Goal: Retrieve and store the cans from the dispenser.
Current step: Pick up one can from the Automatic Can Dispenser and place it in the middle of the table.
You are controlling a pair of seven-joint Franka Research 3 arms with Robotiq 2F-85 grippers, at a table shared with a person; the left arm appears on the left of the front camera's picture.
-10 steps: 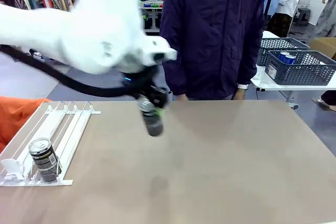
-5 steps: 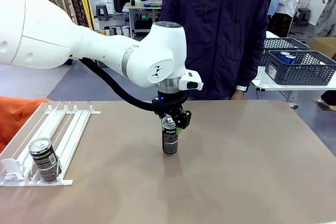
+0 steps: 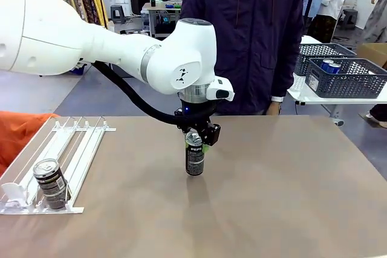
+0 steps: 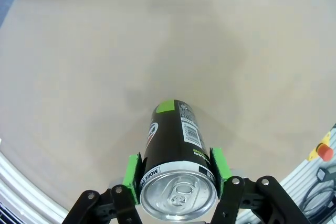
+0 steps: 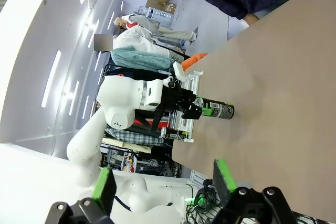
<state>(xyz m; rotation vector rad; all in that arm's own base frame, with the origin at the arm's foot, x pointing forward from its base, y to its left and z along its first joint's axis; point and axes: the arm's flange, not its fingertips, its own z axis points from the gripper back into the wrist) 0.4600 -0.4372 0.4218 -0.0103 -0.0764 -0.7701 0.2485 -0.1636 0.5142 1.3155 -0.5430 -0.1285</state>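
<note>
A dark can (image 3: pixel 195 154) stands upright on the middle of the brown table, with my left gripper (image 3: pixel 198 138) shut around its upper part from above. In the left wrist view the green pads (image 4: pixel 131 174) press both sides of this can (image 4: pixel 176 156), whose silver top faces the camera. A second dark can (image 3: pixel 51 183) stands at the near end of the white wire dispenser (image 3: pixel 75 143) on the table's left, against the plastic stops. My right gripper (image 5: pixel 164 179) is open, with nothing between its fingers, and looks from afar at the held can (image 5: pixel 218 110).
A person in a dark jacket (image 3: pixel 248 34) stands at the table's far edge, right behind the left arm. Dark grey baskets (image 3: pixel 347 80) holding blue cans sit on a side table at the far right. An orange cloth (image 3: pixel 18 131) lies left of the dispenser.
The left arm carried the dark can, tilted in the air, from left of centre to the table's middle and brought it upright; over the last half second it barely shifted.
</note>
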